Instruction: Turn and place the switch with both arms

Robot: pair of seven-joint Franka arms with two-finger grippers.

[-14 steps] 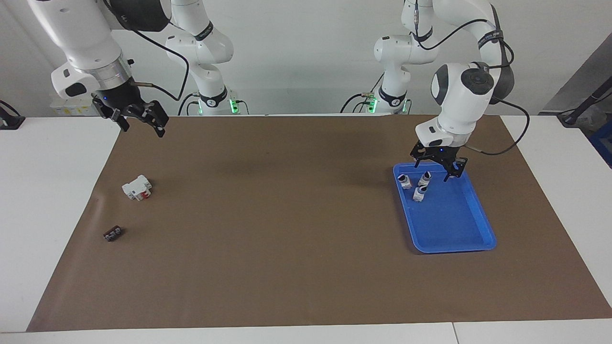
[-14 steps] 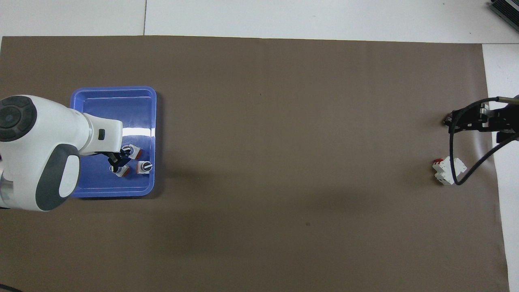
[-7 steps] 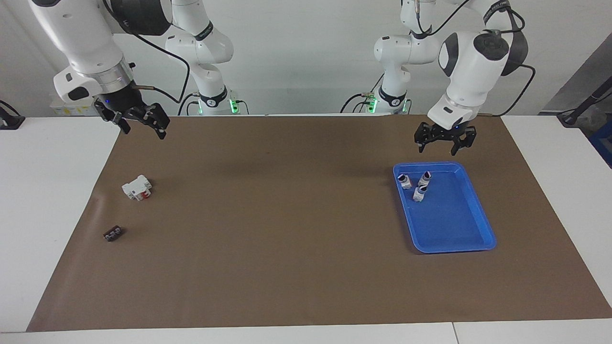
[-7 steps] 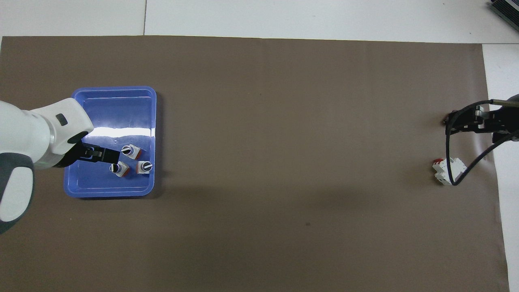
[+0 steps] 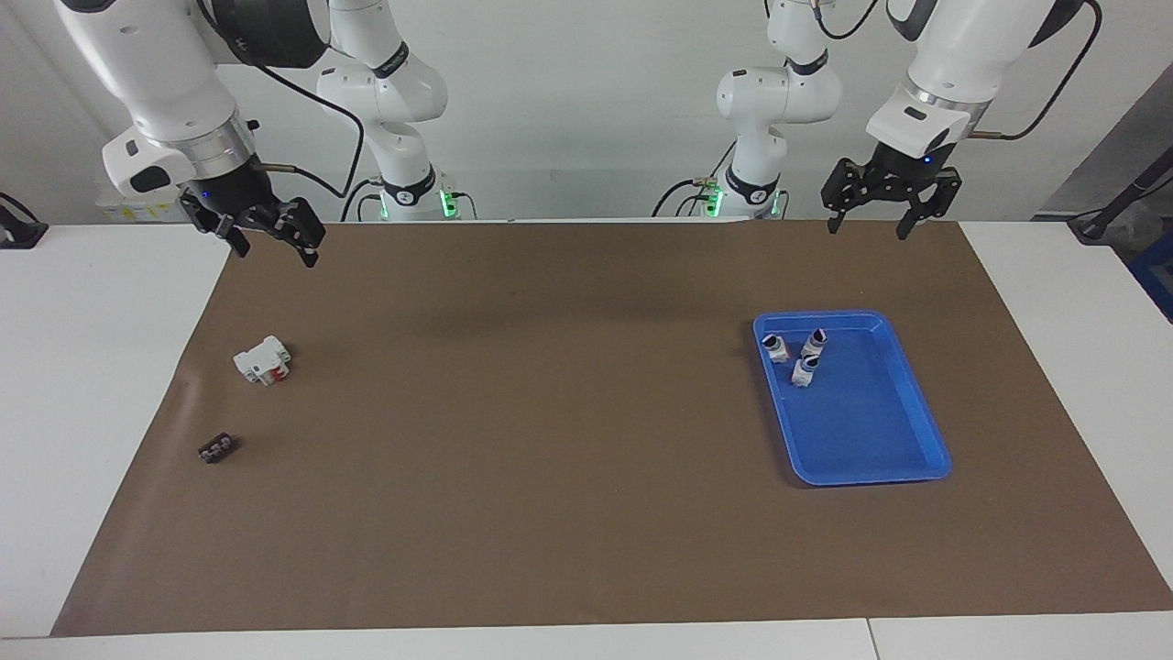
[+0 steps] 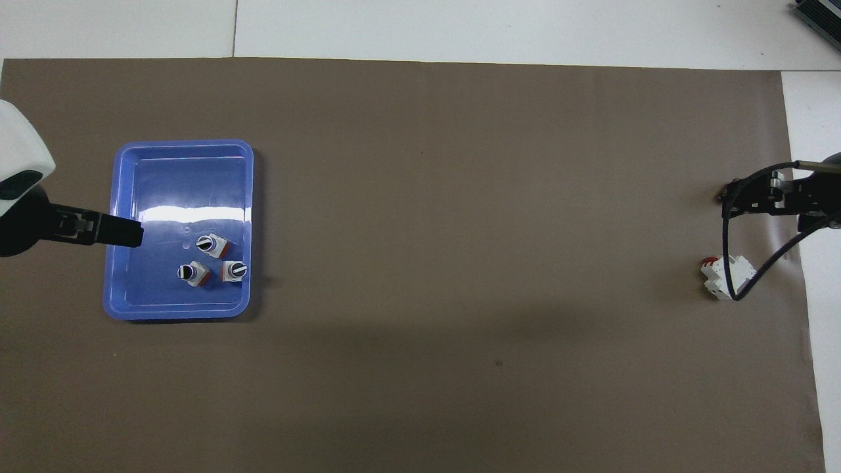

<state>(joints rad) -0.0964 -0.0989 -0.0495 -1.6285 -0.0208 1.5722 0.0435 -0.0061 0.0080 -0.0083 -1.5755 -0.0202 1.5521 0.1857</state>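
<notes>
Three small white switches with black knobs stand close together in a blue tray [image 5: 861,422] [image 6: 177,177], at its end nearer the robots: one switch [image 5: 775,347] [image 6: 211,244], a second [image 5: 814,341] [image 6: 191,273] and a third [image 5: 805,369] [image 6: 233,270]. Orange patches show at their bases in the overhead view. My left gripper [image 5: 871,225] [image 6: 121,232] hangs high in the air, open and empty, well above the tray's edge. My right gripper [image 5: 275,249] [image 6: 749,197] waits open and empty, raised over the mat's edge at the right arm's end.
A white block with a red part [image 5: 263,359] [image 6: 726,276] lies on the brown mat [image 5: 550,412] below the right gripper. A small flat black piece [image 5: 216,448] lies farther from the robots. The white bases of my two arms [image 5: 403,183], with green lights, stand at the table's robot end.
The left gripper has risen almost straight up from just above the switches in the tray, empty. The switches stay put. The right arm has barely moved.
</notes>
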